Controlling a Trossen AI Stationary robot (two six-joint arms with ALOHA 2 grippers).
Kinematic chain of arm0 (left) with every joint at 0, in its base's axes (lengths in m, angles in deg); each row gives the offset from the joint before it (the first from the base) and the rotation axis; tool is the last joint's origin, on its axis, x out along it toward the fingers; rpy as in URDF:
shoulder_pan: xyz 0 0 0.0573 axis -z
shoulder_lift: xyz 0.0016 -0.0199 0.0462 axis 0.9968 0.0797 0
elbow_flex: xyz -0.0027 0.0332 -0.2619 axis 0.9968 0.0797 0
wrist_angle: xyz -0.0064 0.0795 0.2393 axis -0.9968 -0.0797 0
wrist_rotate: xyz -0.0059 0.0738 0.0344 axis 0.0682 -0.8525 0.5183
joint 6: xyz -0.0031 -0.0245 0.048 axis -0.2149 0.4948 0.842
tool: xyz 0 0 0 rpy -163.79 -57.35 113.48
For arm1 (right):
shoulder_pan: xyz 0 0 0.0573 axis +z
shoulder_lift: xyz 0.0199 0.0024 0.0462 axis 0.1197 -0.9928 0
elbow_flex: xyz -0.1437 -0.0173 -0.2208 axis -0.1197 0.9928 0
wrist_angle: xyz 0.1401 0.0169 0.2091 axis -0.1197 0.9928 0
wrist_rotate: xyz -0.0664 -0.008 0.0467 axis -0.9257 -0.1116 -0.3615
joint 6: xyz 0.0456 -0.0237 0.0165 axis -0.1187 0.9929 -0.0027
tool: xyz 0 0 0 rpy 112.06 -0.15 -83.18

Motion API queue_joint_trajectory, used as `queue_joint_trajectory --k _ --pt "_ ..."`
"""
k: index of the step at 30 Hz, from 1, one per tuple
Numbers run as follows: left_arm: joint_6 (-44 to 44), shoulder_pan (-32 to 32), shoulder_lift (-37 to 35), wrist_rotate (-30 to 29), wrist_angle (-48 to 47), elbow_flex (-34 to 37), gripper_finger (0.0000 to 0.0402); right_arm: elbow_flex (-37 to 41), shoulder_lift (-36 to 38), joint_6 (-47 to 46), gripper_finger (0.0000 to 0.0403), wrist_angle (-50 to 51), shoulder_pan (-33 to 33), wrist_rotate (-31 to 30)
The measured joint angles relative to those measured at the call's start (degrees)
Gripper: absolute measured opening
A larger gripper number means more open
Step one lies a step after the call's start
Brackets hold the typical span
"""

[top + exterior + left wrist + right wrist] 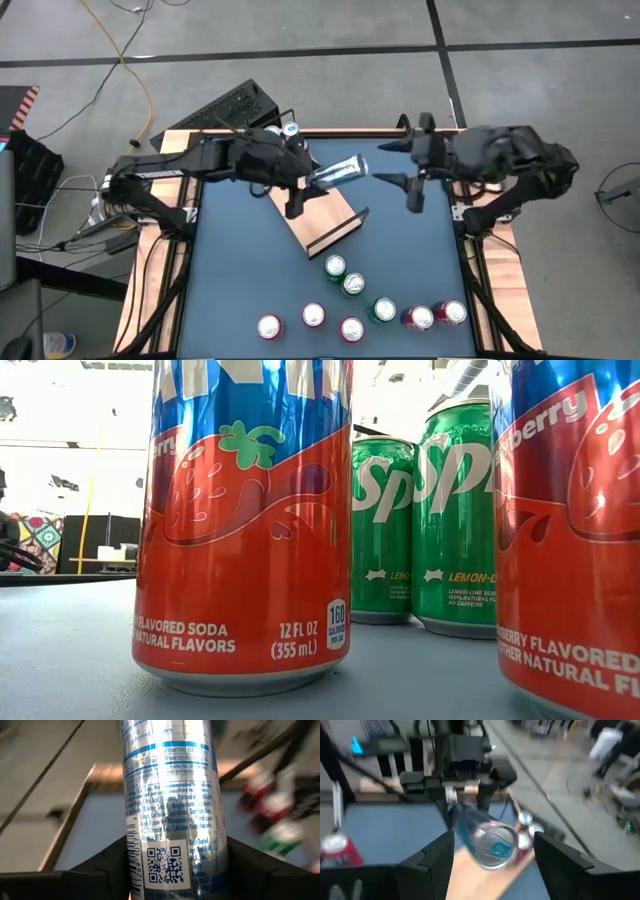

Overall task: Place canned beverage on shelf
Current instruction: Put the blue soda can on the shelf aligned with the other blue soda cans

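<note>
Grey tiled floor crossed by a yellow cable.

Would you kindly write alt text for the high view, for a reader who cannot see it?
Seen from above, the left gripper holds a slim silver can tilted over the wooden shelf on a blue table. The right gripper waits open just beyond the can, and eight soda cans stand near the front edge.

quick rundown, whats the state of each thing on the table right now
silver can: lying sideways in the air, gripped by the left gripper
right gripper: open, empty, just off the can's end
shelf: on the table, skewed, a few cans at its far end
red and green cans: upright, front of table
</note>
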State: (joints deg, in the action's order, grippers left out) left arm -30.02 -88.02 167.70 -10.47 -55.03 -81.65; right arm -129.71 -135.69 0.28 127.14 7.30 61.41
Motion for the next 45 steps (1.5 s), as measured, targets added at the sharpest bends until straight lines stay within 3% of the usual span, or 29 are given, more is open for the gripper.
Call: queue_joint_trajectory --k 8,19,26,31,36,39,45 --pt "-0.7 -0.2 -1.6 25.4 6.0 -0.1 0.0229 0.1 0.5 9.8 0.0260 -5.2 4.3 0.3" --pt "-7.5 -4.6 -1.4 43.9 6.1 -0.1 0.0229 0.1 -4.0 28.5 0.0261 -6.8 11.0 -0.9" --pt "-12.7 -8.6 -1.4 51.2 5.9 1.7 0.0230 0.1 -8.0 34.1 0.0261 -7.6 13.4 -11.9" --pt "-16.0 -9.2 -1.3 54.5 7.1 6.2 0.0230 0.1 -8.5 31.2 0.0261 -7.7 13.6 -12.4" --pt "-29.2 -9.1 -1.3 63.0 25.6 12.0 0.0230 0.1 -8.0 26.0 0.0261 -7.4 13.6 -10.0" --pt "-37.5 -9.4 -1.4 65.2 36.4 14.6 0.0230 0.1 -7.9 27.5 0.0261 -8.5 13.9 -9.2" --pt "-43.0 -9.7 -1.4 65.1 41.9 18.0 0.0230 0.0 -8.2 29.6 0.0261 -12.1 14.8 -8.9"
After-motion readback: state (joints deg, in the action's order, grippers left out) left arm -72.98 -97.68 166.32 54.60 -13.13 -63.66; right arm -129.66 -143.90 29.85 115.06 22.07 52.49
